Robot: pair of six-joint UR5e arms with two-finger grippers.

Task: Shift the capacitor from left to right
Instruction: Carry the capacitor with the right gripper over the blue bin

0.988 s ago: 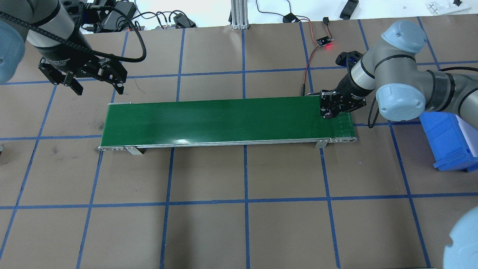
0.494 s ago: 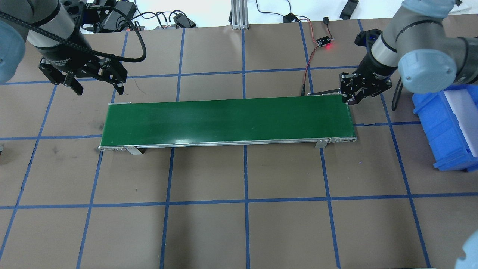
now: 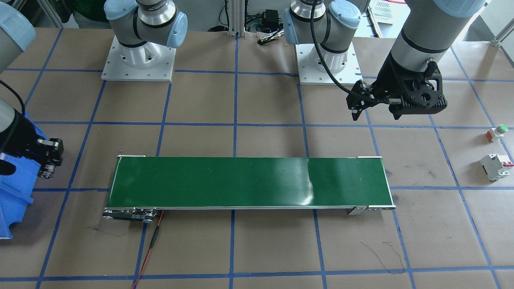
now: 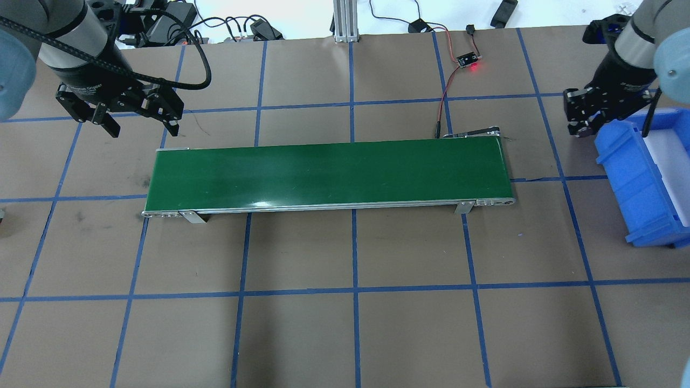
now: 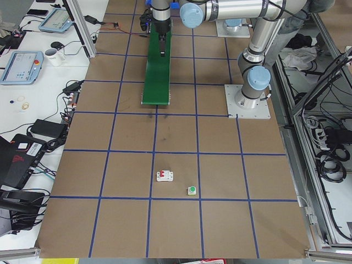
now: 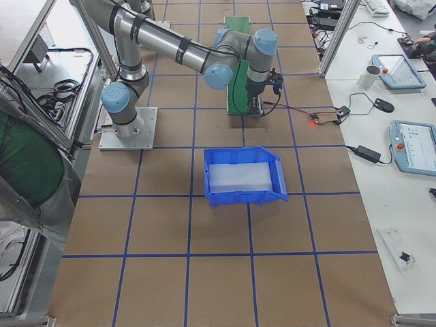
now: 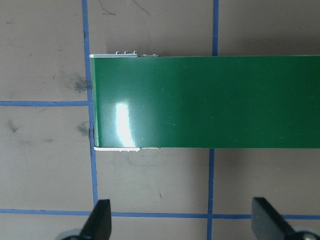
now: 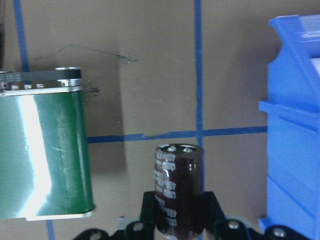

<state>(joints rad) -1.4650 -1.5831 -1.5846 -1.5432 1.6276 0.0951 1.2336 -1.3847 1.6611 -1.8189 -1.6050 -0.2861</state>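
The capacitor (image 8: 177, 190), a dark cylinder with a silvery top, stands upright between the fingers of my right gripper (image 4: 579, 126). That gripper is shut on it. It hovers over the brown table between the right end of the green conveyor belt (image 4: 329, 172) and the blue bin (image 4: 641, 183), close to the bin's far left corner. In the right wrist view the bin's wall (image 8: 295, 125) is just to the right of the capacitor. My left gripper (image 4: 141, 126) is open and empty, just behind the belt's left end (image 7: 210, 100).
A white circuit breaker (image 3: 496, 166) and a green-topped push button (image 3: 498, 132) lie on the table beyond the belt's left end. A small board with a red light (image 4: 468, 60) and its wires lie behind the belt's right end.
My right gripper has left the belt's right end and moved right and back, up to the blue bin, with the capacitor in it. The left arm has not moved.
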